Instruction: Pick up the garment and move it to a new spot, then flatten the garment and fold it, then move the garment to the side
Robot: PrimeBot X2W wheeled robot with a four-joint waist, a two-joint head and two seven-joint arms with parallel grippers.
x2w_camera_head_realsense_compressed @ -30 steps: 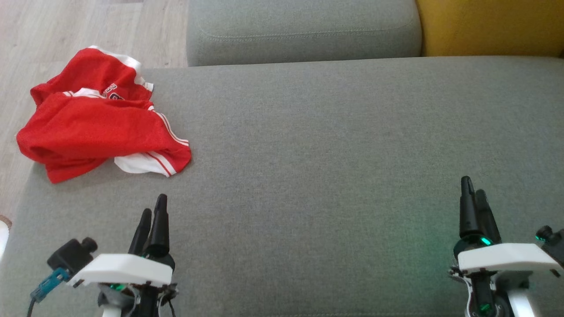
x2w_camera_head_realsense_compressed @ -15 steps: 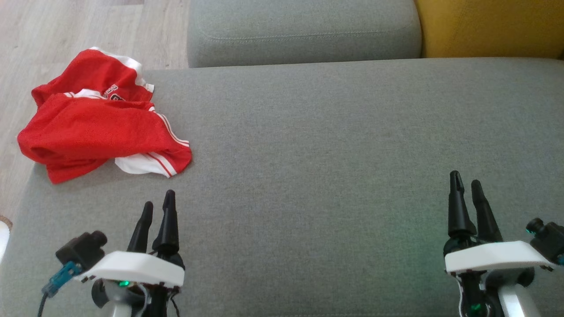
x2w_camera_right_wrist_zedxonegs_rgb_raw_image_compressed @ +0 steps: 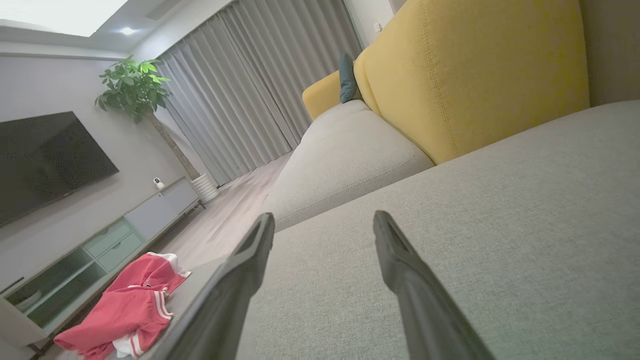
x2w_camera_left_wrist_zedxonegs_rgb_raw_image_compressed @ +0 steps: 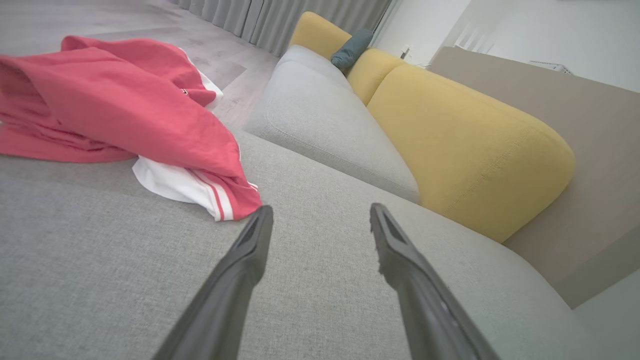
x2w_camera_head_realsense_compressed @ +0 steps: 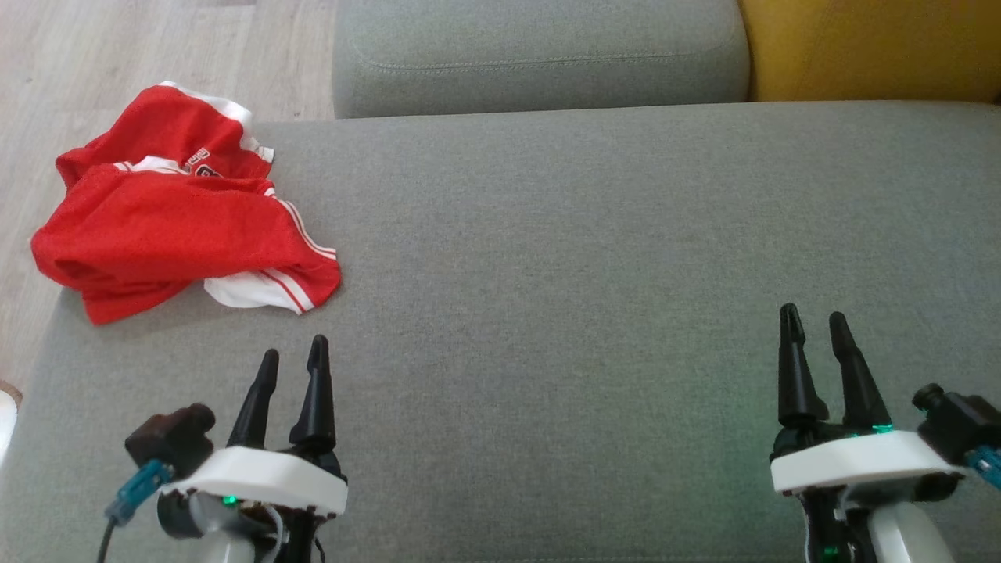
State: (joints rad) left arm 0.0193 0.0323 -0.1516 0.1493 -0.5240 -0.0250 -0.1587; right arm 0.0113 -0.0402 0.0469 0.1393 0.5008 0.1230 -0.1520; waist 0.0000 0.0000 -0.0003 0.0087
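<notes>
The left end effector (x2w_camera_head_realsense_compressed: 294, 348) is hanging over the near left part of the grey fabric sofa seat (x2w_camera_head_realsense_compressed: 586, 234). Its two long dark fingers are pointing forward and standing a moderate gap apart, and nothing is sitting between them. The right end effector (x2w_camera_head_realsense_compressed: 814, 313) is hanging over the near right part of the same seat. Its fingers are likewise spread to a moderate gap and are gripping nothing. The two end effectors are standing well apart from each other.

The crumpled red jersey garment with white trim and striped hems (x2w_camera_head_realsense_compressed: 172, 227) is lying at the far left corner of the seat. It is ahead of the left end effector and near it, but not touching it. Its left part is reaching past the seat's edge, above the pale wooden floor (x2w_camera_head_realsense_compressed: 94, 47). A white striped hem is facing the left fingers.

Beyond the seat, a second grey seat cushion (x2w_camera_head_realsense_compressed: 539, 55) is adjoining its far edge. A mustard-yellow back cushion (x2w_camera_head_realsense_compressed: 868, 47) is standing at the far right.
</notes>
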